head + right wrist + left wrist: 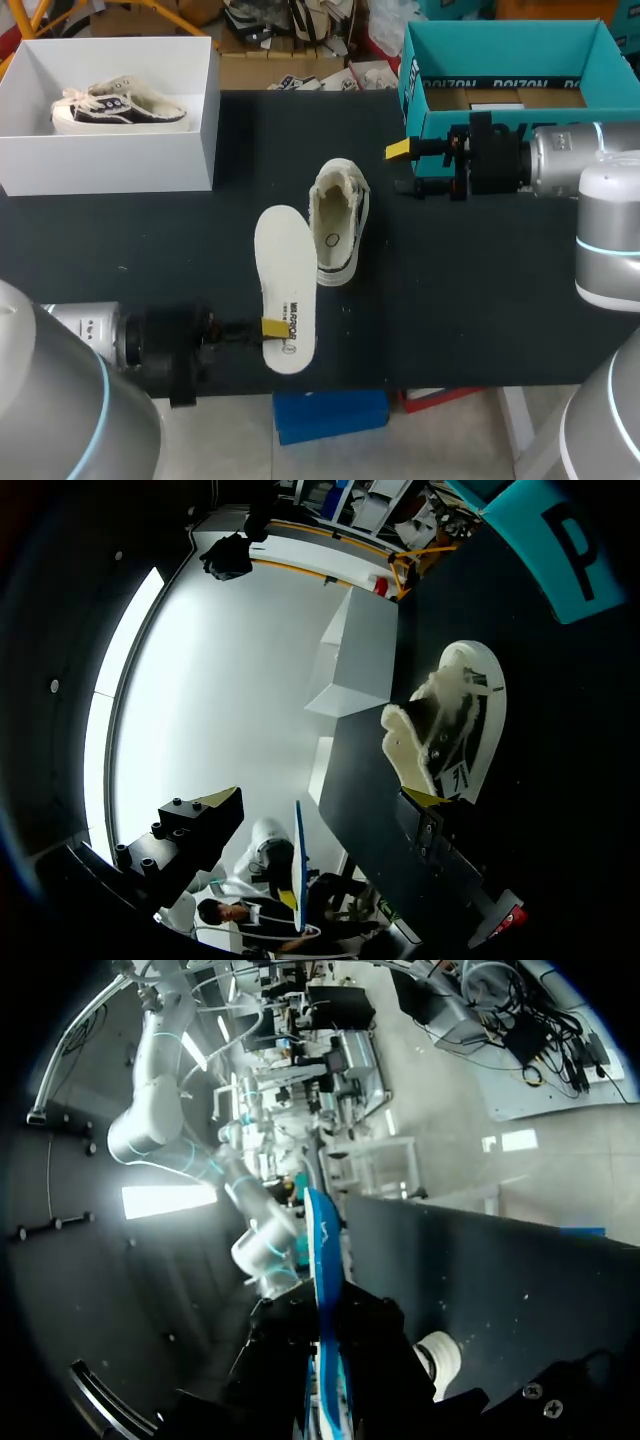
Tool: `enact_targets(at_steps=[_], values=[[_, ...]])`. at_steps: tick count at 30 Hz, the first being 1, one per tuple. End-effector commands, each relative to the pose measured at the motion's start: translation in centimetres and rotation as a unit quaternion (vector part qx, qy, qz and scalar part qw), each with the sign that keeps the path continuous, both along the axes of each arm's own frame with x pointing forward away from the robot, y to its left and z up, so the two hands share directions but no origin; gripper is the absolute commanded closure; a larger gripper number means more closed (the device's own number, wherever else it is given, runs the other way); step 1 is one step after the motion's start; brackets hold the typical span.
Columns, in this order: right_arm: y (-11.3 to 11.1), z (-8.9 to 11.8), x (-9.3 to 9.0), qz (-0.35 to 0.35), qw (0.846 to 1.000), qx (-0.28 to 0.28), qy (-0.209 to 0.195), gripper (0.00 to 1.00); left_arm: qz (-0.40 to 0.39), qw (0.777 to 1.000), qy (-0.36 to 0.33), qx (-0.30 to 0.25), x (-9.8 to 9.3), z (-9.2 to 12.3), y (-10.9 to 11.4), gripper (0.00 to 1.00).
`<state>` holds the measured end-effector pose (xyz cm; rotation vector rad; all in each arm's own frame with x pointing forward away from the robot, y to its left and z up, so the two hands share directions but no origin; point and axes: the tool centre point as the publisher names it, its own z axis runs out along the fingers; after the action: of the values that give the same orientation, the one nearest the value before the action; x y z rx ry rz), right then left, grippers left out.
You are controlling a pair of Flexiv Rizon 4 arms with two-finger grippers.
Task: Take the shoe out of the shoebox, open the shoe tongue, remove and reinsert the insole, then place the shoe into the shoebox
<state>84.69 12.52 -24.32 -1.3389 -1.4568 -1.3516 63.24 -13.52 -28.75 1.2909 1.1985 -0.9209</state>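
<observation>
Plainly, the insole [282, 270] was gripped near one end by the left gripper [268, 328]; the right gripper [403, 168] was held open near the shoe [338, 222].

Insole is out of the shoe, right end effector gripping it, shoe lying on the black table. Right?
One thing is off. The left end effector grips the insole, not the right one. The head view shows it shut on the insole near one end. The right end effector is open and holds nothing. The rest stands: the insole is out and the shoe lies on the black table.
</observation>
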Motion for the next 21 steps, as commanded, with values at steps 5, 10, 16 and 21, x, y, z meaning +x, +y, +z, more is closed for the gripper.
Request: enact_targets(at_steps=[5,10,16,21], values=[[0.1,-0.1,-0.1,-0.002,1.0,-0.001,0.0,0.0,-0.004,1.0,-0.009,0.007,6.7,-1.0,-2.5,1.0],[0.1,-0.1,-0.1,-0.002,1.0,-0.001,0.0,0.0,-0.001,1.0,-0.017,0.013,9.4,-1.0,-2.8,1.0],[0.1,-0.1,-0.1,-0.002,1.0,-0.001,0.0,0.0,0.002,1.0,-0.027,0.01,12.0,-0.3,-3.4,1.0],[0.1,-0.1,-0.1,-0.002,1.0,-0.001,0.0,0.0,0.003,1.0,-0.03,0.008,13.1,-0.1,-3.9,1.0]])
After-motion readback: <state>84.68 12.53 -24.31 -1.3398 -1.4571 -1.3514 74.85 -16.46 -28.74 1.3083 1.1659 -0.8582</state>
